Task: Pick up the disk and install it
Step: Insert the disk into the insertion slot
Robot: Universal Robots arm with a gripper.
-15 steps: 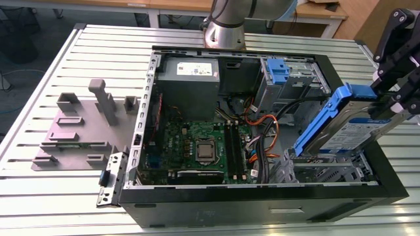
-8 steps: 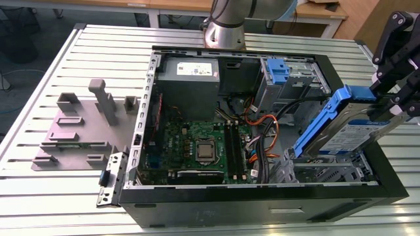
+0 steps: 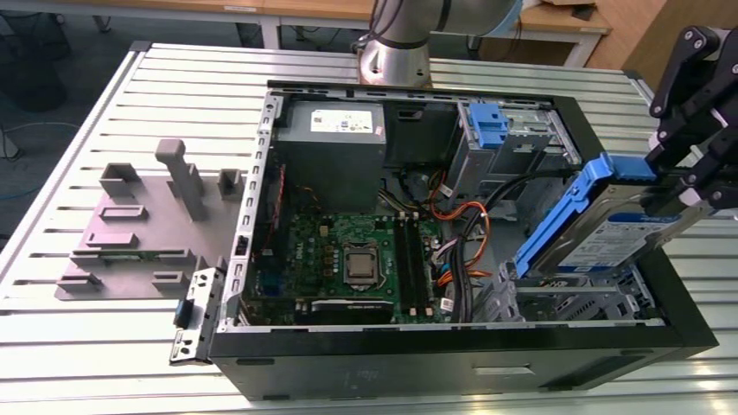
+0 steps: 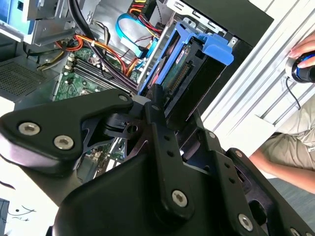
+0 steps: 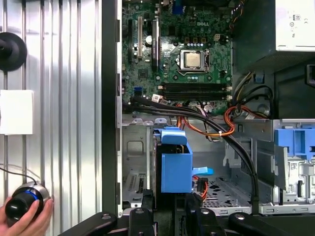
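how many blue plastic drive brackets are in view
2. One frames the disk, held tilted by the hand over the case's near corner at the exterior view's right. The other bracket sits in a far bay of the case. Others may be hidden.

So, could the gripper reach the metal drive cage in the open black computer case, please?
Probably yes: the gripper, shut on the blue-framed silver disk, hangs over the metal drive cage, whose top is open; the orange and black cables run beside it.
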